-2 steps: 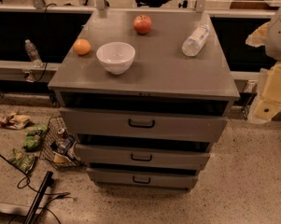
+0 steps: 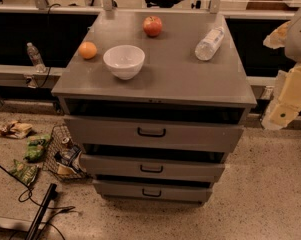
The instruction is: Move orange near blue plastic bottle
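Basically nothing done yet: the gripper [image 2: 286, 101] hangs off the cabinet [image 2: 155, 86]'s right side, fully open, and the orange [image 2: 87, 50] sits left beside the white bowl [image 2: 124, 61], well apart from the blue plastic bottle [image 2: 209, 43] lying back right.

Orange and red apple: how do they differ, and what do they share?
The orange is bright orange; the apple is red. The orange looks smaller than the apple. The orange sits at the left edge beside the white bowl; the apple sits at the back. Both are round and rest on the cabinet top. The gripper hangs beyond the cabinet's right side.
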